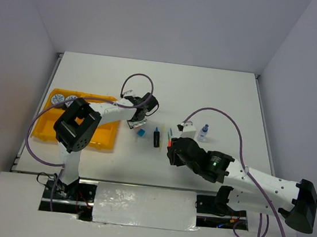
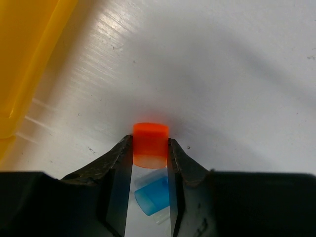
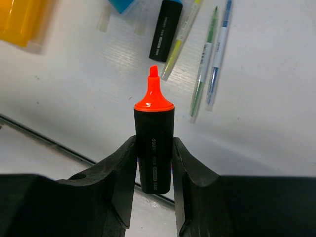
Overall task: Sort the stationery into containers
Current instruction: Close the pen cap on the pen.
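Note:
My left gripper (image 2: 150, 144) is shut on a small orange cap (image 2: 150, 148), pinched between both fingertips just right of the yellow-orange tray (image 2: 29, 54). A loose blue cap (image 2: 153, 195) lies on the table under the fingers. In the top view the left gripper (image 1: 136, 121) is beside that blue cap (image 1: 141, 132). My right gripper (image 3: 154, 143) is shut on a black marker (image 3: 154, 153) whose bare orange tip (image 3: 154, 94) points forward. It hovers at the table's middle (image 1: 172, 149). Two round tins (image 1: 65, 100) sit in the tray (image 1: 49, 134).
A black marker (image 3: 165, 29) with a bare blue tip lies ahead of the right gripper, next to yellow (image 3: 180, 39), green (image 3: 203, 74) and blue (image 3: 218, 54) pens. A small blue-capped bottle (image 1: 203, 132) stands to the right.

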Tool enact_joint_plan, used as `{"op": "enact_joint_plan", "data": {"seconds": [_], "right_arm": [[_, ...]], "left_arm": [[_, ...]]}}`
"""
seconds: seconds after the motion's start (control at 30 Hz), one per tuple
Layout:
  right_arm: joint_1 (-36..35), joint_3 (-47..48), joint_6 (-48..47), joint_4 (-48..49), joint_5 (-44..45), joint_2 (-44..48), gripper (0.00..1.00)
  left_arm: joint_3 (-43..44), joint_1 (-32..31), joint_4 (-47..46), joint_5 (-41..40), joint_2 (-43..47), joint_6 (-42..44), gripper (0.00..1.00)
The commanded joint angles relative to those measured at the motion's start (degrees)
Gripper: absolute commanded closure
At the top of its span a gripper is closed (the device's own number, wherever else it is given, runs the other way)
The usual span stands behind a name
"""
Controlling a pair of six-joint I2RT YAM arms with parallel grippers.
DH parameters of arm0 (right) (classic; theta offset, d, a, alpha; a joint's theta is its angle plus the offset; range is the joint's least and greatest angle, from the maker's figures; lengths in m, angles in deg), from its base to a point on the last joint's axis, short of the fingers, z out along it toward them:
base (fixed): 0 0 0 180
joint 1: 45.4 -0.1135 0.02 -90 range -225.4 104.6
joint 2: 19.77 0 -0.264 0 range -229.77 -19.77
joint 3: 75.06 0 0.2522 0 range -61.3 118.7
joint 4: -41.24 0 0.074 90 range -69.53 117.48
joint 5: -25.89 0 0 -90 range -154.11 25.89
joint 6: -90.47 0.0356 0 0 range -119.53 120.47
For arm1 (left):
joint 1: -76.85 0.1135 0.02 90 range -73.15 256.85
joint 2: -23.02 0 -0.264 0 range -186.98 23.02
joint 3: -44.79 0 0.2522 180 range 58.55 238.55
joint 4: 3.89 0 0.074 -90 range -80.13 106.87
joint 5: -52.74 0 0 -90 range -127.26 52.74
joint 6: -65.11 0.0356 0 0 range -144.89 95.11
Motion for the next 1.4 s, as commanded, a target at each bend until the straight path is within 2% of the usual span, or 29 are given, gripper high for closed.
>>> {"op": "enact_joint_plan", "data": {"seconds": [0.0, 0.1, 0.17, 0.27, 0.43, 0.47, 0.53, 0.57, 0.63, 0.67, 0.7, 0.77, 0.8, 0.9, 0.97, 1.13, 1.37], "right_arm": [[0.2, -1.3, -2.9, 5.3, -2.8, 1.3, 0.93], [0.1, -2.2, -4.7, 8.7, -5.5, 2.3, 0.93], [0.1, -3.4, -6.1, 11.7, -7.7, 3.7, 0.93], [0.1, -5.4, -7.2, 16.8, -12.3, 6.1, 0.93], [0.3, -10.0, -6.7, 30.6, -18.6, 11.2, 0.93], [0.3, -10.6, -6.2, 33.0, -20.6, 11.9, 0.94], [0.3, -12.8, -5.8, 40.1, -22.8, 14.2, 0.94], [0.3, -13.5, -5.5, 42.8, -23.5, 15.0, 0.94], [0.4, -15.1, -5.5, 49.4, -26.9, 17.0, 0.94], [0.4, -15.5, -5.1, 51.0, -27.3, 17.6, 0.93], [0.3, -15.7, -5.1, 53.3, -27.4, 18.1, 0.93], [0.4, -15.4, -5.5, 54.8, -28.7, 18.9, 0.94], [0.5, -15.2, -5.7, 57.3, -29.9, 19.0, 0.94], [0.6, -13.8, -5.1, 61.3, -34.7, 18.0, 0.94], [0.5, -11.6, -4.1, 61.6, -36.7, 15.9, 0.94], [0.5, -10.4, -1.0, 67.8, -42.5, 11.9, 0.94], [0.5, -8.6, -1.7, 68.2, -42.7, 10.4, 0.95]], "left_arm": [[-1.3, 0.9, -3.1, 0.8, -1.6, 1.5, 0.76], [-1.6, 1.2, -4.1, 0.4, 0.1, 3.4, 0.84], [-1.7, 1.4, -5.9, 0.0, 4.5, 5.6, 0.88], [-3.5, 1.2, -9.2, 0.6, 10.4, 9.7, 0.90], [-10.8, -1.9, -19.3, 3.1, 28.7, 18.1, 0.92], [-12.6, -2.3, -25.3, 4.9, 31.7, 19.5, 0.93], [-19.0, -2.5, -31.4, 10.8, 40.5, 21.7, 0.94], [-21.6, -2.5, -40.3, 13.7, 43.5, 22.6, 0.94], [-28.9, -2.6, -49.0, 18.8, 51.2, 24.6, 0.95], [-31.5, -2.6, -53.7, 24.5, 53.4, 24.9, 0.95], [-33.5, -2.6, -61.7, 27.0, 56.9, 25.2, 0.95], [-38.7, -2.6, -69.5, 34.3, 59.7, 24.3, 0.96], [-40.2, -2.8, -77.6, 36.9, 61.7, 23.9, 0.97], [-43.8, -2.8, -87.4, 44.6, 63.9, 21.4, 0.98], [-43.4, -2.8, -89.5, 49.1, 64.3, 20.2, 0.98], [-43.3, -3.0, -96.0, 53.9, 65.0, 18.3, 0.96], [-43.5, -3.1, -93.9, 55.3, 67.3, 18.9, 0.96]]}}
